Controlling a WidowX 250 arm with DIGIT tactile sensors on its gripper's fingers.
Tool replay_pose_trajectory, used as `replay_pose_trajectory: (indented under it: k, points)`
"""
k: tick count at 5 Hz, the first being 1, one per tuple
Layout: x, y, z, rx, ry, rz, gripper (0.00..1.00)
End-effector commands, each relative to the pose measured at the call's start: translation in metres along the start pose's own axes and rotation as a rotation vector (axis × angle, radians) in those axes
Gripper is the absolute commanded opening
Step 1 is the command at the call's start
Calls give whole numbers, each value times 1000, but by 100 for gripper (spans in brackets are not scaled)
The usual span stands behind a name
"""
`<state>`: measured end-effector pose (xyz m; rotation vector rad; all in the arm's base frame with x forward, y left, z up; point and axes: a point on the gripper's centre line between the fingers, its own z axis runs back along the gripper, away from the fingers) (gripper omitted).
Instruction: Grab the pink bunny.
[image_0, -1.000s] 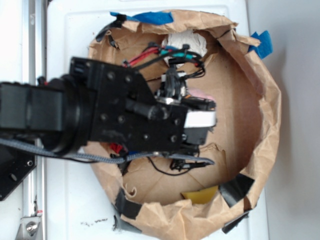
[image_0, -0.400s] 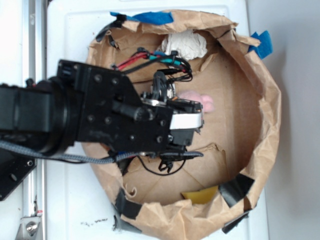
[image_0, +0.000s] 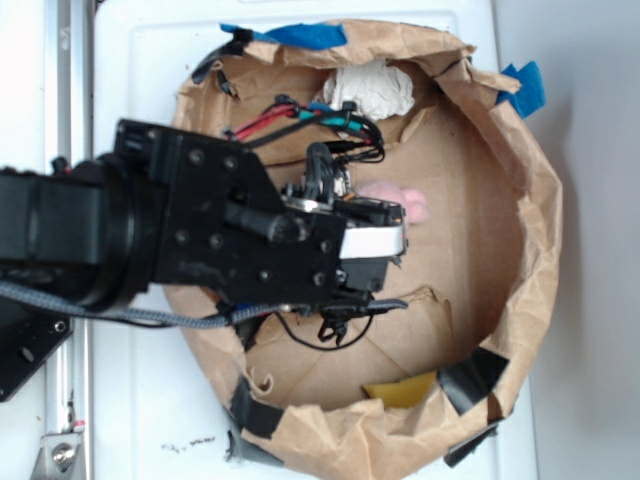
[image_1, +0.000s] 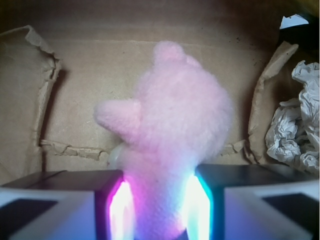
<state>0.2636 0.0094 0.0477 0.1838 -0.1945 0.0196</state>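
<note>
The black end effector (image_1: 159, 200) has stayed put since a moment ago, apparently clamped on the fuzzy pale-pink plush bunny (image_1: 170, 130) between its fingers (image_1: 112, 200); crumpled off-white paper wad (image_1: 295, 120) beside it.

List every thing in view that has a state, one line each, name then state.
gripper: shut on the pink bunny, fingers pressing both its sides.
pink bunny: clamped at its lower end, the rest sticking out past the fingers.
paper wad: crumpled, lying untouched.
brown paper enclosure: torn, taped at the rim.
</note>
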Motion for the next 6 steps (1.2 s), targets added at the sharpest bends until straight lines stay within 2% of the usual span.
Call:
replay_pose_trajectory:
  k: [1,4,6]
  points:
    - [14,6,34,-34,-48,56,0]
    - [16,6,94,-131,-33,111,0]
    - [11,0,111,-120,-10,135,0]
